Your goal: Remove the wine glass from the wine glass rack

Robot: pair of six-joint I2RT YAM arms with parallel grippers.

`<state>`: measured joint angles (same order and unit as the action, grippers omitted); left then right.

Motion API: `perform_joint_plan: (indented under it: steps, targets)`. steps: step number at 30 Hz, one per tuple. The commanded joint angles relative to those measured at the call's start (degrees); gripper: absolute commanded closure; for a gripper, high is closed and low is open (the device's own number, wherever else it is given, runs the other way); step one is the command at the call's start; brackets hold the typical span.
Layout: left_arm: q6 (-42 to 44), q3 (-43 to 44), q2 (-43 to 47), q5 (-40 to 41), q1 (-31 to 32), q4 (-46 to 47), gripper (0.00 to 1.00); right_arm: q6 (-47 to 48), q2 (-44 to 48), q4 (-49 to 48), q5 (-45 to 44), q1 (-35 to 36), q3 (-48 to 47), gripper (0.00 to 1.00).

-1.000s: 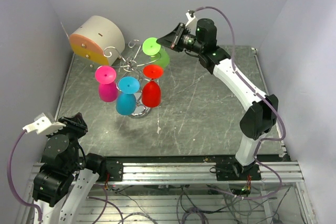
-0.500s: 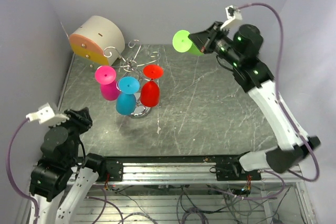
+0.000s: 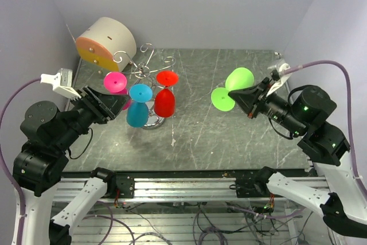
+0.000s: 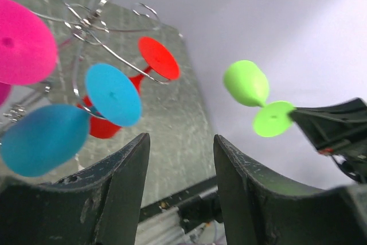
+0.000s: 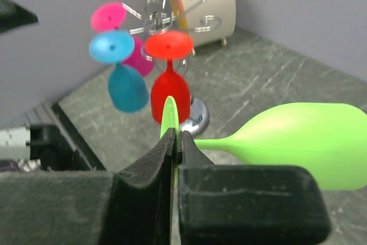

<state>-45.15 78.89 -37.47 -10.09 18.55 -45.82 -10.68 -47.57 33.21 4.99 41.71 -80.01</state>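
Note:
The green wine glass (image 3: 238, 78) hangs in the air over the right half of the table, well clear of the wine glass rack (image 3: 144, 63). My right gripper (image 3: 236, 97) is shut on the edge of its round foot (image 5: 170, 112), and the bowl (image 5: 304, 136) points off to the side. The rack's silver wire arms (image 5: 157, 20) still carry a pink glass (image 3: 115, 82), a blue glass (image 3: 139, 93) and a red glass (image 3: 165, 99). My left gripper (image 3: 108, 105) stands open and empty just left of the pink and blue glasses; in its own view (image 4: 180, 142) the blue glass (image 4: 43, 139) looms close.
A beige cylinder with an orange face (image 3: 106, 40) sits at the back left, right behind the rack. Purple walls close in on the left, back and right. The rack's shiny round base (image 5: 198, 117) rests on the grey tabletop (image 3: 229, 136).
My right arm drew the green glass off the rack and swung it right and toward the near side. My left arm rose toward the rack while its jaws opened wider.

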Motion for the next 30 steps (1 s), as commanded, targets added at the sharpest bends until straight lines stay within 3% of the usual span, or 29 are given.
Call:
perform_joint_plan:
  steps: [1,11,23,30]
  targets:
    - [-4.0,1.8,0.3,-11.5,0.4,0.5,0.41,3.6,1.9,4.1,4.3,0.2,4.1,1.00]
    - [-7.1,-2.0,0.0,-16.2,0.4,-1.5,0.40,13.0,-5.9,-1.2,-2.1,0.2,-1.3,1.00]
    - [-6.0,-3.2,0.5,-12.8,0.4,-4.1,0.41,24.4,-24.9,-8.3,-11.9,6.9,-18.9,1.00]
    - [-7.4,-3.7,1.8,-12.1,0.4,-4.4,0.41,45.4,-19.3,-29.6,-20.7,20.4,-4.6,1.00]
